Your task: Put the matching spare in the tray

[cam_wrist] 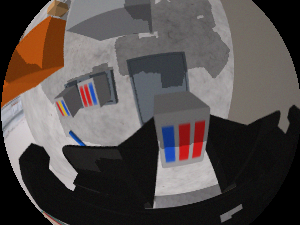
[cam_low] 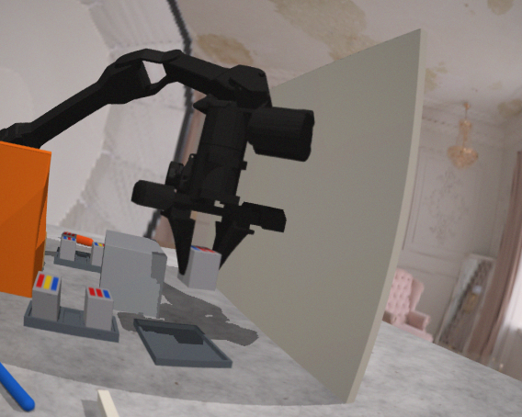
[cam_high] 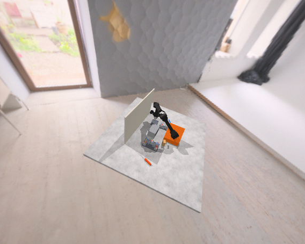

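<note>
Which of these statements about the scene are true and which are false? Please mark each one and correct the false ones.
1. The claw is shut on a grey spare block. True.
2. The held block's stripes are yellow, yellow, red. False: the wrist view shows blue, red, red.
3. The held block already rests inside the dark tray. False: it hangs above the table, and the tray holds nothing.
4. Two striped spares stand in the nearer holder. True.
5. A blue pen lies on the table. True.
</note>
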Action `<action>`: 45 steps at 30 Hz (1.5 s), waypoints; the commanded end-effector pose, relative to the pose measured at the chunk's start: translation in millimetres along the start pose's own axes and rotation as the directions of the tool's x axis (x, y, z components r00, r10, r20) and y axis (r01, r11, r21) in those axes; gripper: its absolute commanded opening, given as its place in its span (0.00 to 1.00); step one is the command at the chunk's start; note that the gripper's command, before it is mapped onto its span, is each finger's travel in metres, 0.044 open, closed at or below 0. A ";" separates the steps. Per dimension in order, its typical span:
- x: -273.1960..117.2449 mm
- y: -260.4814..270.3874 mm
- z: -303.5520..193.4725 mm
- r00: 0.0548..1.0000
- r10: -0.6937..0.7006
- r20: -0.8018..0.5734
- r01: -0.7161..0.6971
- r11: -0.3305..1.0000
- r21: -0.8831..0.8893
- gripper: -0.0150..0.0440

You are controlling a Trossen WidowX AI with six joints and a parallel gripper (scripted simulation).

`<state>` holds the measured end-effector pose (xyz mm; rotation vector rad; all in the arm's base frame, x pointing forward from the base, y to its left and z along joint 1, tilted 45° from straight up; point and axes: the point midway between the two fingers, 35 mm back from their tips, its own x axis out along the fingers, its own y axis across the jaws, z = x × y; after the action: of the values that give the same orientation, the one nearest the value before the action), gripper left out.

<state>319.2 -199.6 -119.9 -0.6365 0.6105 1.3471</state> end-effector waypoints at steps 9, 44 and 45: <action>12.7 0.1 0.9 1.000 0.000 0.006 0.000 1.000 0.005 0.25; 45.9 2.1 3.2 1.000 0.000 0.008 0.000 1.000 0.005 0.25; 46.9 2.2 3.3 1.000 0.000 0.009 0.000 1.000 0.005 0.25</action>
<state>323.0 -168.5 -149.4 -0.6351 0.6071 1.3473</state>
